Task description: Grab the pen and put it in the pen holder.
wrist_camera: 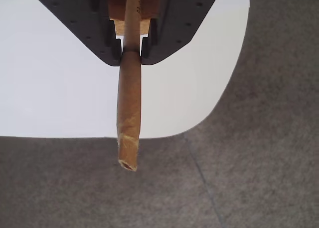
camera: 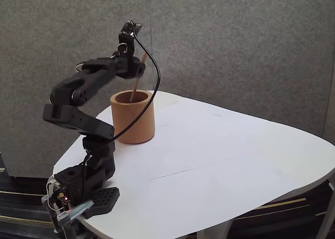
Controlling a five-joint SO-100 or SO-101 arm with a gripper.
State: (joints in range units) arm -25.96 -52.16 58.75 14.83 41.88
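Note:
In the wrist view my gripper [wrist_camera: 131,51] is shut on the pen [wrist_camera: 129,103], a light-brown stick that runs down between the dark fingers to a hollow tip. Behind that tip are the white table's edge [wrist_camera: 164,135] and grey wall panels. In the fixed view the arm is raised, and the gripper [camera: 137,74] holds the pen [camera: 136,87] nearly upright above the tan pen holder [camera: 132,121]. The pen's lower end meets the holder's rim line. I cannot tell whether it is inside the cup or just behind it.
A black cable [camera: 155,79] loops from the wrist down past the cup. The arm's base [camera: 86,189] is clamped at the table's near left corner. Open white tabletop [camera: 225,155] spreads to the right of the cup. Grey wall panels stand behind.

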